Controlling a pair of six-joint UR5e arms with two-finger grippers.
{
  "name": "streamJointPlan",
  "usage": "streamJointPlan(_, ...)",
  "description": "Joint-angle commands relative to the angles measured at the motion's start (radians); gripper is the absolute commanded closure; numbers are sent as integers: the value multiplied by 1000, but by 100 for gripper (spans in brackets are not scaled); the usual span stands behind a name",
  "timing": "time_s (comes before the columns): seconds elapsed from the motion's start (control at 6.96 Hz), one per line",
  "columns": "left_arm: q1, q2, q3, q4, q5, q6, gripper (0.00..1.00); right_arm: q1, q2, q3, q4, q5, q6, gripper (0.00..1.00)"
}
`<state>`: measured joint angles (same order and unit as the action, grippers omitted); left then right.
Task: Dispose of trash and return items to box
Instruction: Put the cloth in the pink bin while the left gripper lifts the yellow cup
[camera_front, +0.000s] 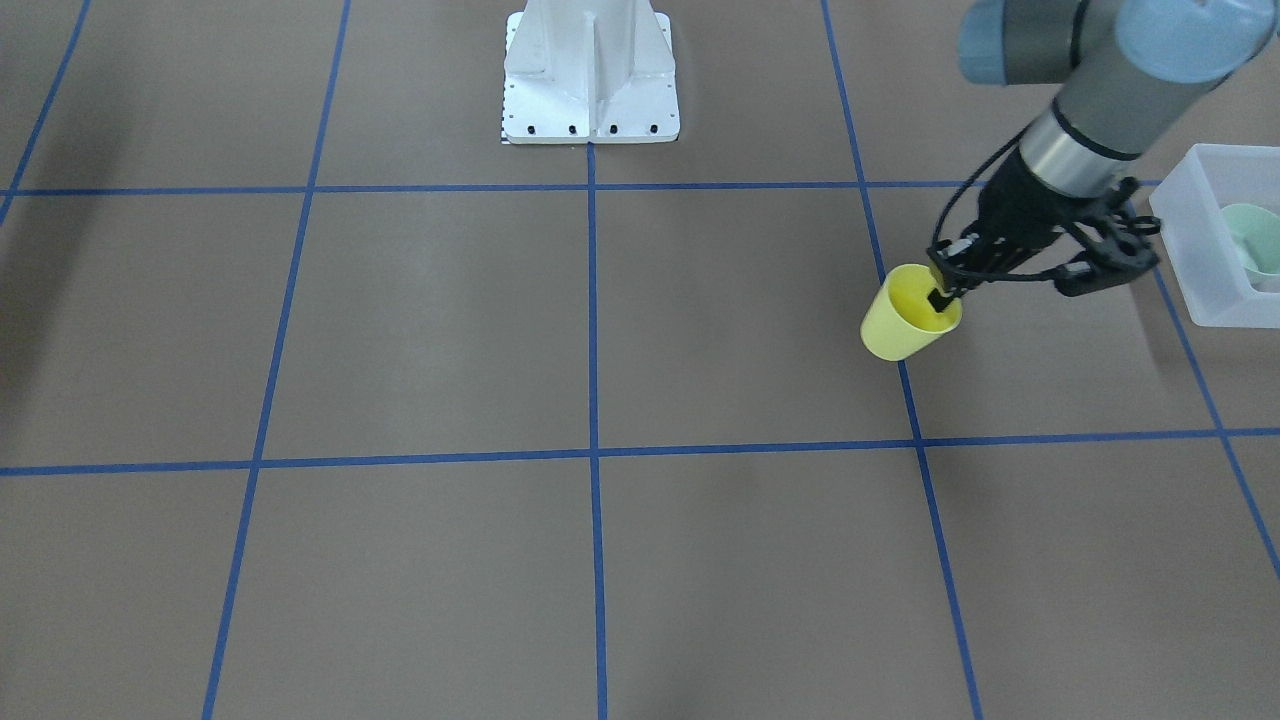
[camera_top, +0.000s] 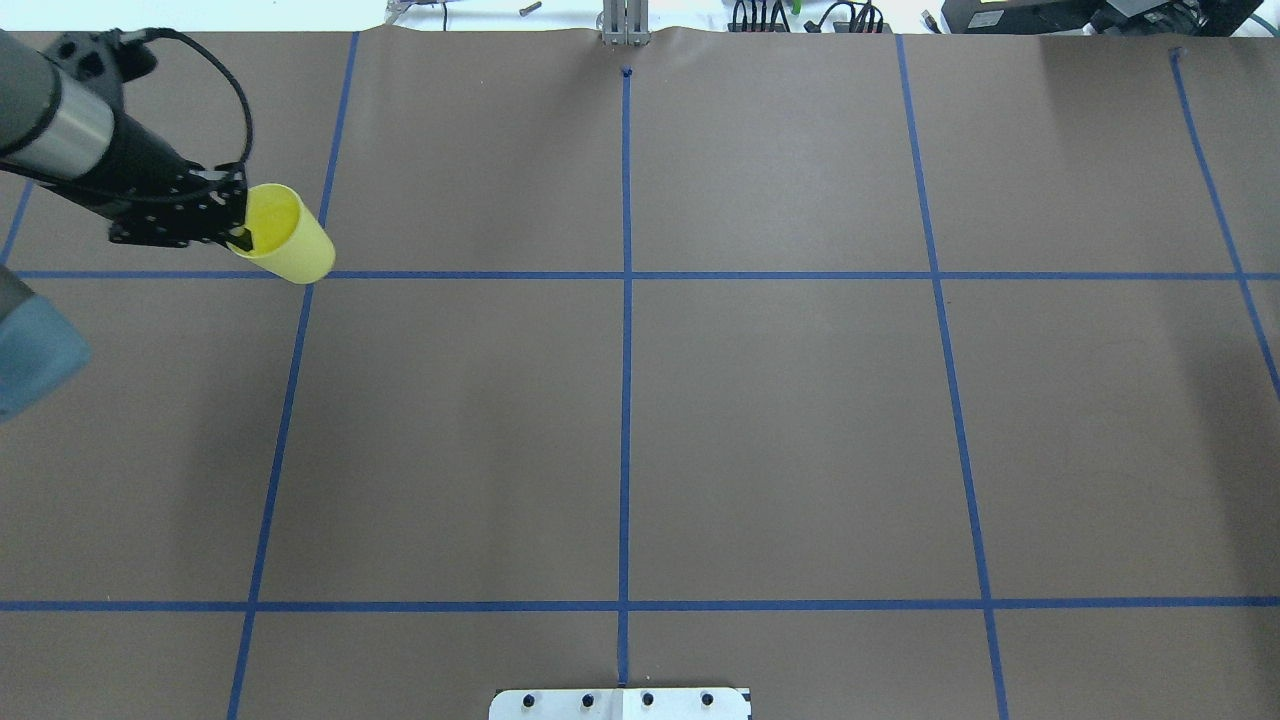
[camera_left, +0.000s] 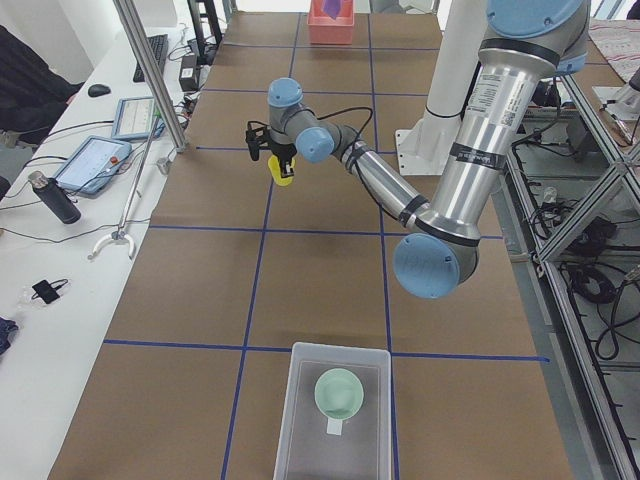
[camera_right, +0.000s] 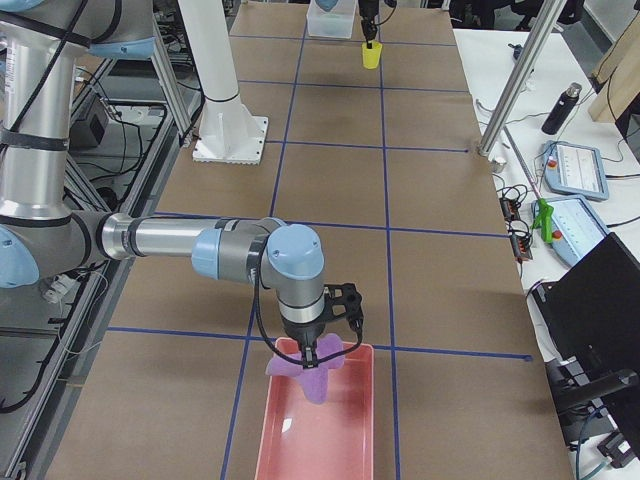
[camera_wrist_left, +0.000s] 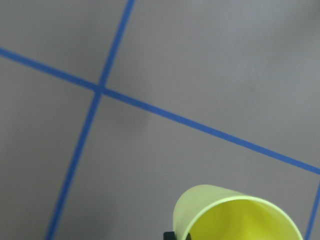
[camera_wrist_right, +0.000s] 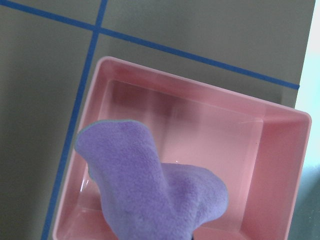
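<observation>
My left gripper (camera_front: 945, 292) is shut on the rim of the yellow cup (camera_front: 905, 318), one finger inside it, and holds it tilted above the table. The cup also shows in the overhead view (camera_top: 287, 240) and the left wrist view (camera_wrist_left: 235, 215). The frosted white box (camera_front: 1195, 250) stands close by at the table's end, with the mint-green bowl (camera_front: 1255, 240) inside it (camera_left: 340, 393). My right gripper (camera_right: 320, 347) holds a purple cloth (camera_wrist_right: 150, 185) over a pink tray (camera_wrist_right: 280, 165) at the other end of the table.
The white robot base (camera_front: 590, 80) stands at the table's robot-side edge. A metal pole (camera_left: 150, 70) and a side table with tablets (camera_left: 95, 160) and a bottle lie beyond the table's far edge. Blue tape lines grid the brown table.
</observation>
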<state>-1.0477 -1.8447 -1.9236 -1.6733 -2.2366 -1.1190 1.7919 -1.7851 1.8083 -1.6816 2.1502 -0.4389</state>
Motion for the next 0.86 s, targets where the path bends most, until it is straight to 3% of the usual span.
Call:
streamJointPlan(0.0,-208,131,23,3,-85,324,100,23,9,-123,87,0,-29,39)
streamJointPlan(0.14,-285,195,21,3,-107,453,100,23,3,-142,156,8,-17,0)
streamJointPlan(0.29,-386,287,25,3,-130,626,100,23,7,-133,161,29,44,0)
streamJointPlan(0.43,-488,359,43,3,-132,798,100,21,10,-127,164,115,130,0)
streamJointPlan(0.58,-593,417,78,3,-132,962,100,11,12,-103,163,198,203,0)
streamJointPlan(0.72,-688,439,142,3,-133,1104,100,-15,12,-48,161,218,269,0)
